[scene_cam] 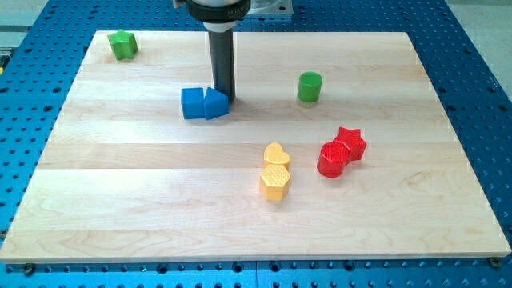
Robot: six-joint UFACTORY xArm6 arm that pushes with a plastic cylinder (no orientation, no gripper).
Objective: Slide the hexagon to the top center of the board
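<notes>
The yellow hexagon (274, 183) lies right of the board's middle, toward the view's bottom, touching a yellow heart (277, 154) just above it. My tip (223, 95) is left of the top center, touching the upper right side of a blue pointed block (216, 103), which sits against a blue cube (193, 103). The tip is well up and to the left of the hexagon.
A green cylinder (310, 86) stands right of the tip. A green star-like block (123, 45) is in the top left corner. A red cylinder (331, 159) and a red star (350, 143) touch at the right. The wooden board (120, 200) lies on a blue perforated table.
</notes>
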